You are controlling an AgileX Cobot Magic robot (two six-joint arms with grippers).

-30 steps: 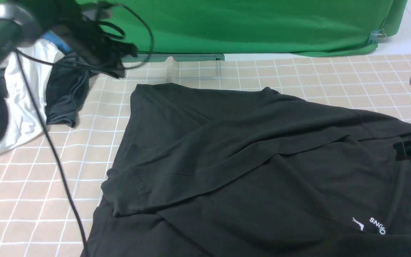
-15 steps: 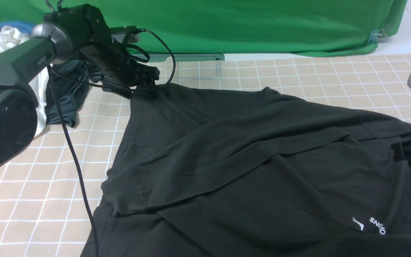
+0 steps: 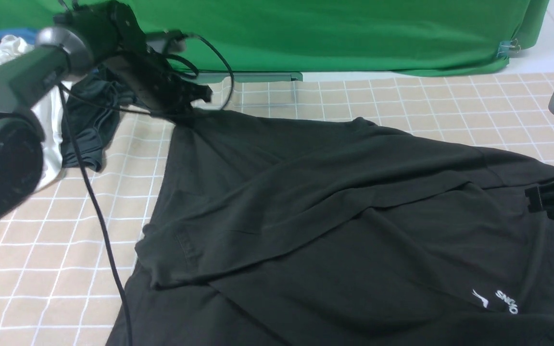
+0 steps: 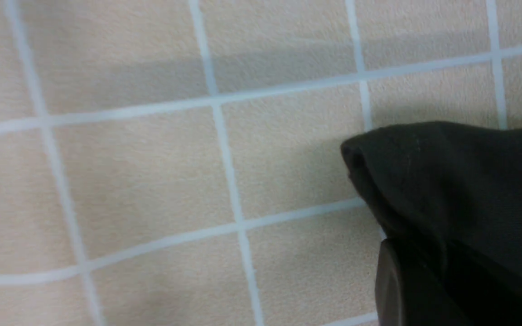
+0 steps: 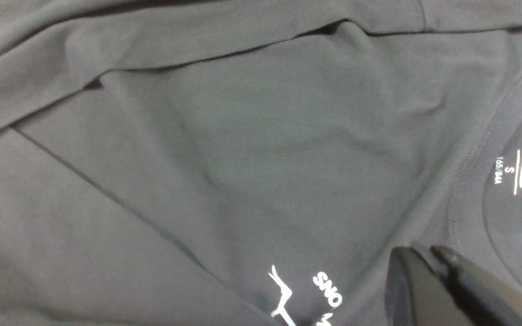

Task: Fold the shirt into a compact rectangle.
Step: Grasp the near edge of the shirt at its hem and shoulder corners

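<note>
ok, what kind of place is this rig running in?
Probably a robot test cell or lab: green curtain clipped up behind, grid-patterned table covering, and two robot arms working over a black T-shirt.

Black shirt (image 3: 334, 230) in left jaws (image 3: 186, 113)

I can't tell for sure what kind of place this is. It could be a robot test spot. A big green sheet (image 3: 354, 36) hangs past the robot's left fingers (image 3: 188, 108). One clip holds it. A cloth with beige squares (image 3: 41, 269) lies under and around those fingers. The room is hidden.
</note>
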